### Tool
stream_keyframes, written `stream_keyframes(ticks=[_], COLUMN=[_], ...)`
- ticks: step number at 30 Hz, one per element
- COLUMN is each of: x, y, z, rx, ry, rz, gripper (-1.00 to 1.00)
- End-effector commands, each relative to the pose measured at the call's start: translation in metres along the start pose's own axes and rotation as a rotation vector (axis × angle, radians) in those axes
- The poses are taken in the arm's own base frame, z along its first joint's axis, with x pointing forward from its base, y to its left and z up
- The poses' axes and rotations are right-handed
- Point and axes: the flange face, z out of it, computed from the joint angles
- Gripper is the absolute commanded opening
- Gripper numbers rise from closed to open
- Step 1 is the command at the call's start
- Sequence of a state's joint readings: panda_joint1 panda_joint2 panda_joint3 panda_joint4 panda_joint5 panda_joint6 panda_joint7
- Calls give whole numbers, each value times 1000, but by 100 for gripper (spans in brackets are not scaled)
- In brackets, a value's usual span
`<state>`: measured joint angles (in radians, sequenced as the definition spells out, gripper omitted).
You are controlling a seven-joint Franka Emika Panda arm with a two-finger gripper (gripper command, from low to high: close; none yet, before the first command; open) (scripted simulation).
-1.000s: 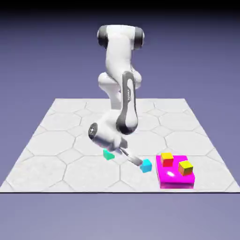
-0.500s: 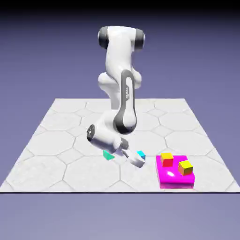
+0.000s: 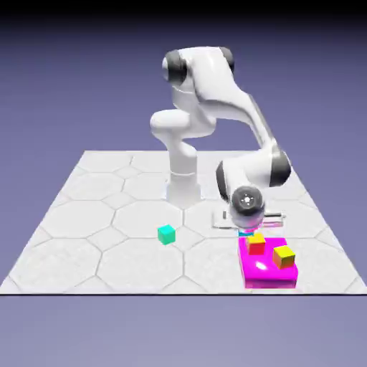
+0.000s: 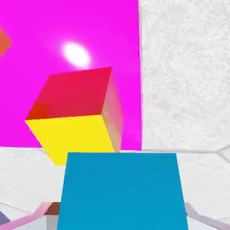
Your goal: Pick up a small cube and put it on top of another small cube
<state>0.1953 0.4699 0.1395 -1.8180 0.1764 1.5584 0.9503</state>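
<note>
Hand view first: the sky-blue cube (image 4: 124, 191) fills the bottom of the picture, sitting large between the finger tips, with pale slivers of the fingers (image 4: 197, 217) showing at either lower corner. The gripper (image 3: 249, 228) is closed tight on it across two opposite side faces and holds it clear of the table, above the near part of the magenta block (image 4: 27, 40). Just beyond the held cube lies the red cube with the yellow top (image 4: 76, 112), resting on that block; from this angle the blue cube looks offset to one side of it rather than squarely over it.

In the exterior view the hand hides the blue cube almost wholly, and almost all of the red cube (image 3: 256, 244) shows beneath it. The orange cube with a yellow top (image 3: 284, 256) stands on the same block, toward the exterior view's right. The teal cube (image 3: 166, 234) sits alone on the table (image 3: 86, 215), well apart toward the exterior view's left.

I judge the blue cube light and rigid, with smooth flat faces that could slip if pinched off-centre; flat pads on parallel sides, as now, suit it. Placing calls for centring over the yellow face and a gentle release, since the target cube is small and could be nudged.
</note>
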Motion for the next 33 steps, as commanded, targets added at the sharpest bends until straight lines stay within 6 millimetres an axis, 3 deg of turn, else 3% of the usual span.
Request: stream_keyframes(ticks=[1, 10, 16, 18, 19, 25, 26, 27, 33], x=[-7, -66, -90, -89, -89, -52, -52, -52, -89], y=[-4, -46, -82, -93, -93, -77, -77, -77, -93], z=[-5, -30, -7, 18, 18, 68, 68, 68, 18], rx=[-35, -360, -625, -694, -694, -695, -695, -695, -694], ry=[39, 332, 428, 397, 397, 397, 397, 397, 397], rz=[-34, -310, -510, -575, -575, -576, -576, -576, -575], gripper=[-100, -100, -100, -100, -100, -100, 100, 100, 100])
